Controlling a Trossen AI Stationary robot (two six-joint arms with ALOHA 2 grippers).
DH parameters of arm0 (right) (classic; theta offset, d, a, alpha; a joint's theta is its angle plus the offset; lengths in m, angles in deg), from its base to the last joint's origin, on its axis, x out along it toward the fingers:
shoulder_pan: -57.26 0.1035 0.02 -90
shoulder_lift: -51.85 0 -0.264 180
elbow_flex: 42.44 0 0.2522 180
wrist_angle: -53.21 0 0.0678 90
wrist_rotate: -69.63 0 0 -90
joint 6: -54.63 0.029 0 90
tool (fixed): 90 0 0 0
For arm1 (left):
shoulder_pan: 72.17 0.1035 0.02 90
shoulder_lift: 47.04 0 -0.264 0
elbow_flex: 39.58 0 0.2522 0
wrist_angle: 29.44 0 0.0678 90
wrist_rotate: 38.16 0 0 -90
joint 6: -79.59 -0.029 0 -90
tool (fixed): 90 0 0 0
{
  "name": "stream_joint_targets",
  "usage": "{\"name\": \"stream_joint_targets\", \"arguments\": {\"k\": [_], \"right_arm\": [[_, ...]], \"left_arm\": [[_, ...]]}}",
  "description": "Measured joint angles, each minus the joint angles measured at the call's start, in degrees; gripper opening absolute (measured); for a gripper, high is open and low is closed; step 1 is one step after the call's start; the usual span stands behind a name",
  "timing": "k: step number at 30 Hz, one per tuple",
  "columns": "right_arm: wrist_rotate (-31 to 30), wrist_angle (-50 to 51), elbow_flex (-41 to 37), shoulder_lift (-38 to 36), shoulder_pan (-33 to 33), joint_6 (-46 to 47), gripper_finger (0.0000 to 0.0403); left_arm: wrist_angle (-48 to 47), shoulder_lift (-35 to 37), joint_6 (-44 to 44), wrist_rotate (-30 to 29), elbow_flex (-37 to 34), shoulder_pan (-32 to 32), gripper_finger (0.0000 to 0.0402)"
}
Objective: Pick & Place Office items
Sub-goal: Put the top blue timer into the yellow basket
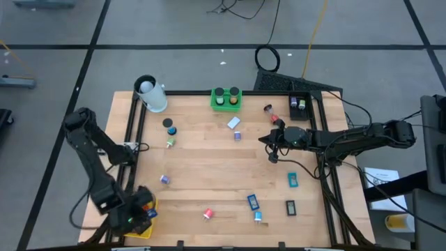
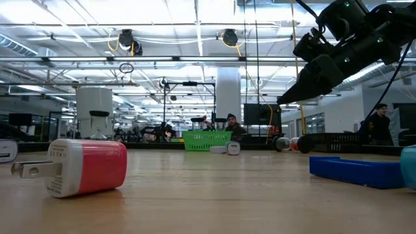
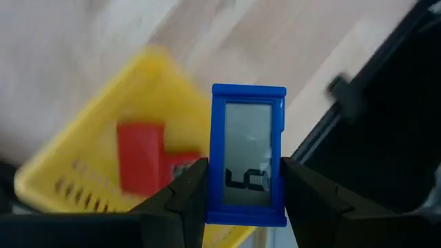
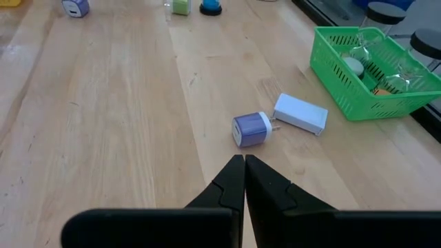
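Blue LCD block clamped in left pincer directly above yellow basket, red piece lying inside basket, black frame rail beside basket, right pincer fingers together, raised above tabletop near purple plug block

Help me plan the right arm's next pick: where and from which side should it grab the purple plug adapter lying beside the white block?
Grip the purple plug adapter across its two flat purple sides, coming down from above. It lies on its side with its prongs toward the white block, so closing across the body probably avoids both. The right end effector, shut now, must open first.
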Motion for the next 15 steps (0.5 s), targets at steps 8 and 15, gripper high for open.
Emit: {"name": "stream_joint_targets", "arguments": {"k": [8,15], "right_arm": [[0.0,-0.1,0.0,0.0,0.0,0.2,0.0004],[0.0,-1.3,0.0,0.0,0.0,0.5,0.0004]], "left_arm": [[-0.2,-2.1,15.1,-1.2,-3.3,-9.7,0.016],[4.0,-2.0,16.4,-1.4,-6.5,-11.0,0.0166]]}}
